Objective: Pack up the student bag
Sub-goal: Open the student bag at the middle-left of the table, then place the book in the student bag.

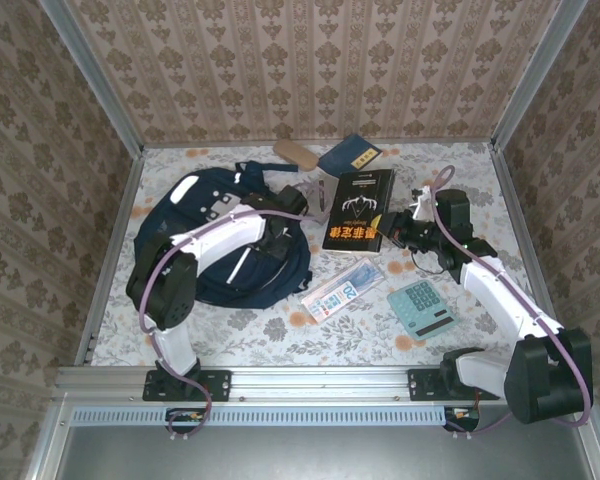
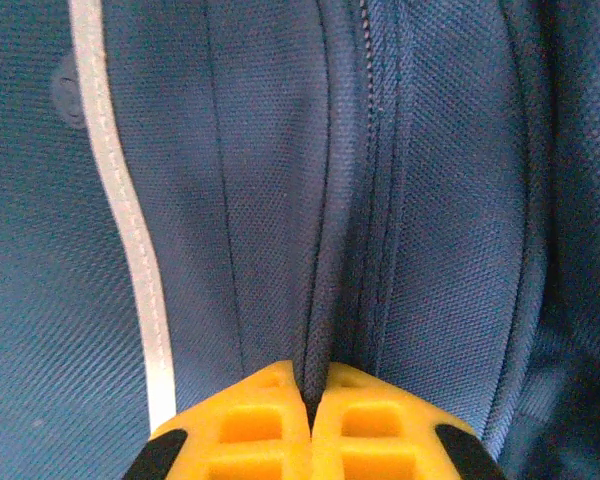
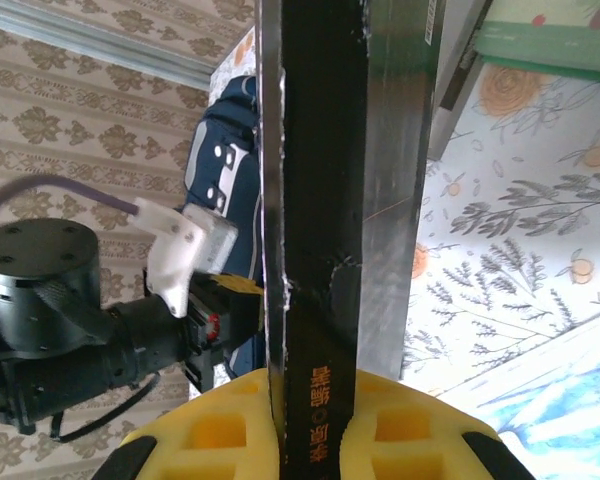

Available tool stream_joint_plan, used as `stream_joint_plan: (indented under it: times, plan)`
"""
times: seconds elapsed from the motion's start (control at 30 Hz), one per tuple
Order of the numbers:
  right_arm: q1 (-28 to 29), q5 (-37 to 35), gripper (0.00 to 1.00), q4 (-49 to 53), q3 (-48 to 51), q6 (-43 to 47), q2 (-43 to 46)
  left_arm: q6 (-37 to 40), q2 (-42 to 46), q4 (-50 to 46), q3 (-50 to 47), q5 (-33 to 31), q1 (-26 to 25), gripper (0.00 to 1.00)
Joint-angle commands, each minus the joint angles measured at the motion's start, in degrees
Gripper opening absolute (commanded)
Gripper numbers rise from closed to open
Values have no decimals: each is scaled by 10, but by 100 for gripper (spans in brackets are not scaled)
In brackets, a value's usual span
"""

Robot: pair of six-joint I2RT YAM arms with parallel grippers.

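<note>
- The left claw (image 2: pixel 310 405) has its yellow fingertips pressed together on the large navy blue fabric student bag (image 2: pixel 250 200) with thin white stripes, right on a dark seam; I cannot tell whether any cloth is caught between them
- The right claw (image 3: pixel 315 400) is clamped on the edge of a glossy black book with orange lettering (image 3: pixel 320 200), one yellow finger on each face
- From above, the student bag spreads under the left claw and out to its left, close to the table's left edge; the book lies just beside the bag on this claw's right
- Behind the right claw, bare table (image 1: pixel 500 190) runs to the right wall; on its near side sits a teal rectangular calculator (image 1: pixel 423 307), and between that and the bag a clear flat pencil case with blue print (image 1: pixel 342 287)
- Beyond the book, a small dark blue booklet (image 1: pixel 350 156) and a tan oblong case (image 1: pixel 298 153) lie near the back edge
- The table wears a white cloth printed with grey and orange flowers, boxed in by beige patterned wallpaper walls (image 1: pixel 310 70)
- The left wrist camera gives the weave up close, a white stripe (image 2: pixel 130 230) left of the claw and a zip line (image 2: pixel 375 200) ahead; the right wrist camera catches the bag's white patches and the black joint of the left arm (image 3: pixel 40 290), left of the book
</note>
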State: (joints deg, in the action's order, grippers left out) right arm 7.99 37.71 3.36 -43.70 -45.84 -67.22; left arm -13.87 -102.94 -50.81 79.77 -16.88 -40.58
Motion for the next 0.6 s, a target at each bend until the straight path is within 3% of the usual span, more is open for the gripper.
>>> stream_joint_plan:
  times: [0.0, 0.3, 0.57]
  plan:
    - [22, 0, 0, -80, -7, -35, 20, 4, 59, -52, 69, -38, 14, 0]
    - [111, -41, 0, -199, -25, -117, -23, -6, 106, -88, 167, 51, 62, 0]
    - [205, -96, 0, -300, -74, -159, -146, -28, 162, -58, 169, 160, 129, 0]
